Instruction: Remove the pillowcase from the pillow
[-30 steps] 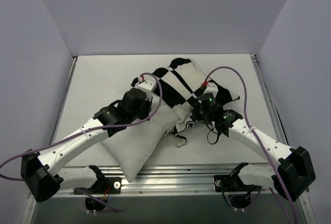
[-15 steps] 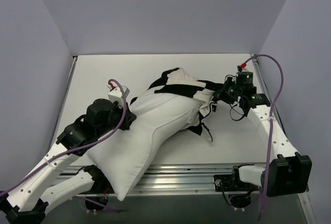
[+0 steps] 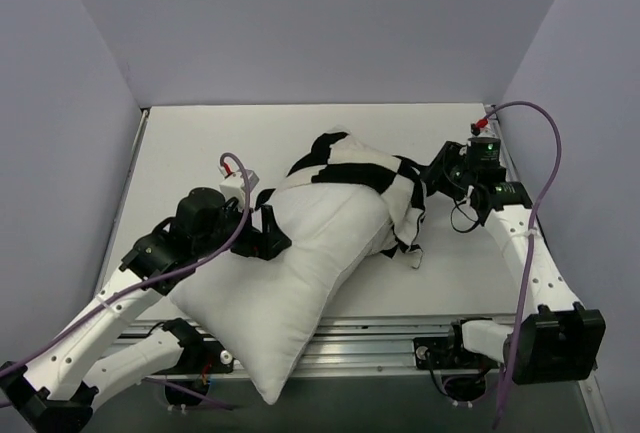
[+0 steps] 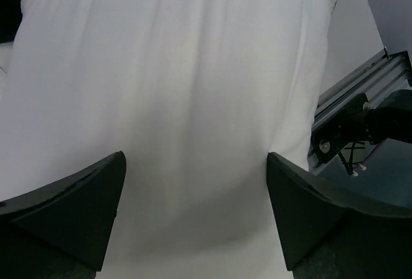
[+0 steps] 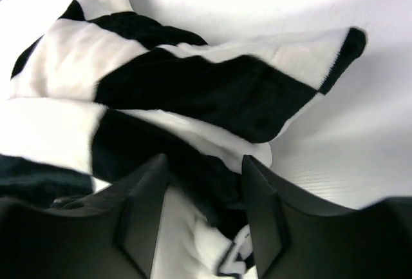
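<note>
The plain white pillow (image 3: 300, 283) lies diagonally on the table, its near corner hanging over the front rail. The black and white checked pillowcase (image 3: 365, 168) still covers its far end, bunched and rumpled toward the right. My left gripper (image 3: 268, 238) stands open against the pillow's left side. In the left wrist view the pillow (image 4: 193, 86) fills the space beyond the wide-apart left gripper (image 4: 196, 208). My right gripper (image 3: 432, 181) is at the pillowcase's right edge. In the right wrist view the right gripper (image 5: 203, 211) is open, with folds of the pillowcase (image 5: 193, 92) lying loosely between its fingers.
The white table (image 3: 200, 143) is boxed in by grey walls on the left, back and right. A metal rail (image 3: 400, 333) runs along the near edge, with both arm bases below it. Purple cables (image 3: 545, 153) loop off the arms.
The arms pulled apart, dragging the pillow toward the near left and partly out of the pillowcase. Since then both grippers have opened, and the pillow has settled lower over the front rail.
</note>
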Controlling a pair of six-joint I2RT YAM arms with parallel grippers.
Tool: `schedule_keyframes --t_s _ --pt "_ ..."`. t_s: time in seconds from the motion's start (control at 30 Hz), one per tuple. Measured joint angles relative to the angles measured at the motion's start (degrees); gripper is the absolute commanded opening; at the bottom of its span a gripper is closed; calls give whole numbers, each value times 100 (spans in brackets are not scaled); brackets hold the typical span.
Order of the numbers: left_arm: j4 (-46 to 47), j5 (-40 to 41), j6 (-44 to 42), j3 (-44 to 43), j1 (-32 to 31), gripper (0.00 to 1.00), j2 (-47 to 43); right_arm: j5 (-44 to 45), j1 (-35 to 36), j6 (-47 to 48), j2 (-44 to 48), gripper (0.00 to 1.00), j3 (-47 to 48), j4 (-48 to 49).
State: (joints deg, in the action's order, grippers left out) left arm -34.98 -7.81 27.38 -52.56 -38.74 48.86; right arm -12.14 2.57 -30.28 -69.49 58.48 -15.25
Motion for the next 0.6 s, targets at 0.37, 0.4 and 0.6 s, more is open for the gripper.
schedule_keyframes --t_s 0.37,0.4,0.6 --pt "-393 -31 -197 -1928 518 94 833 225 273 595 1486 98 -79 -160" --pt "-363 -96 -223 -1928 688 94 922 166 273 649 1528 99 -79 -184" --pt "31 -866 -243 -1412 1808 94 1777 -295 330 905 1451 99 -9 -203"
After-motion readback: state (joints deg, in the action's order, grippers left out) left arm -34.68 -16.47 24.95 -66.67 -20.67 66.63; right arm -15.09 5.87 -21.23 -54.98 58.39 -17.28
